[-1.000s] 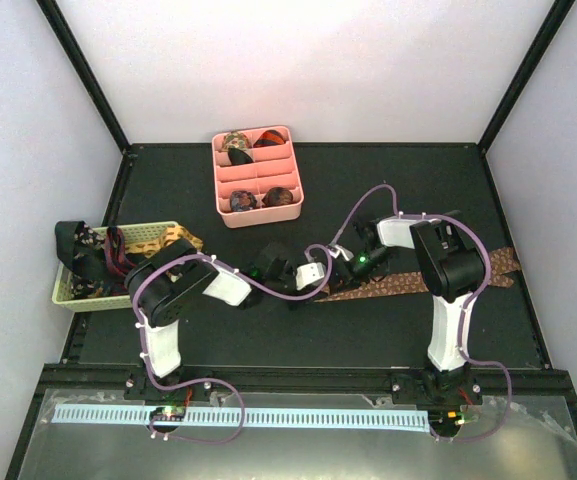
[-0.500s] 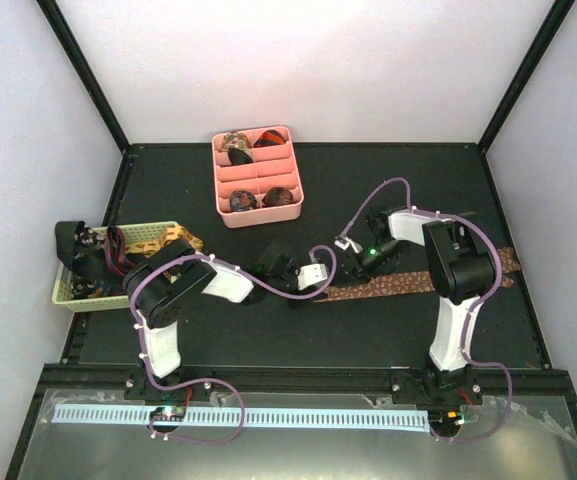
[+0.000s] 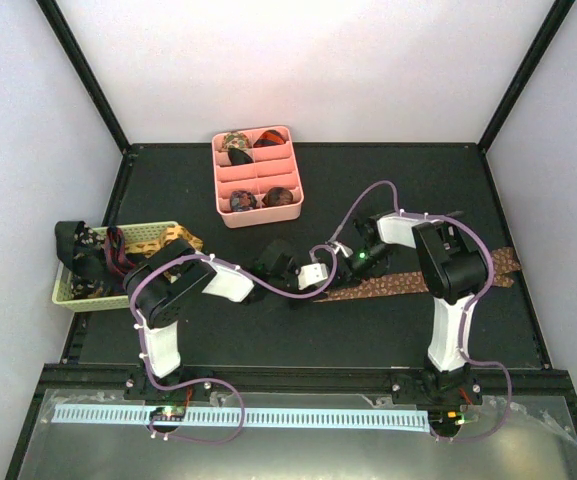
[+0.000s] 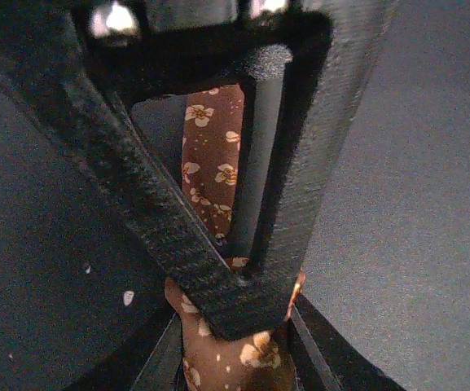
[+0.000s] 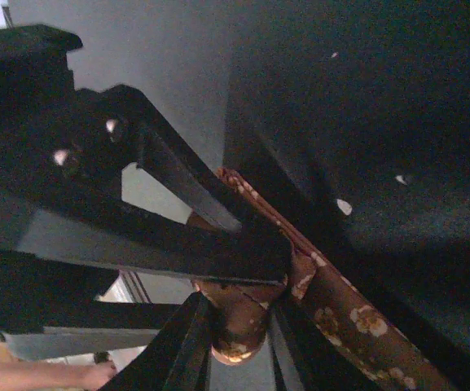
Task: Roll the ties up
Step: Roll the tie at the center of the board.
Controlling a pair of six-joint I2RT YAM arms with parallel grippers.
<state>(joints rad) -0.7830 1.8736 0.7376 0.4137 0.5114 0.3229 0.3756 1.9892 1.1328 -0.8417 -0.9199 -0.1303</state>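
Note:
A brown flowered tie [image 3: 418,280] lies stretched across the mat toward the right edge. Its left end is wound into a small roll [image 4: 235,354] where both grippers meet. My left gripper [image 3: 334,268] comes in from the left, and its jaws [image 4: 236,362] are shut on the roll's sides. Facing it, my right gripper [image 3: 349,262] grips the same roll [image 5: 239,330] from the other side, one finger [image 5: 187,350] pressed against each flank. The unrolled strip [image 5: 357,318] trails off to the right, slightly toward the back. Much of the roll is hidden behind the black fingers.
A pink divided tray [image 3: 261,216] stands at the back with rolled ties [image 3: 243,200] in some compartments. At the left edge a pale woven basket [image 3: 158,236] holds several loose dark ties [image 3: 88,255]. Black frame rails border the mat.
Half a second ago the right gripper had let go and drawn back to the right. It has since returned and closed on the roll. The left gripper stayed in place.

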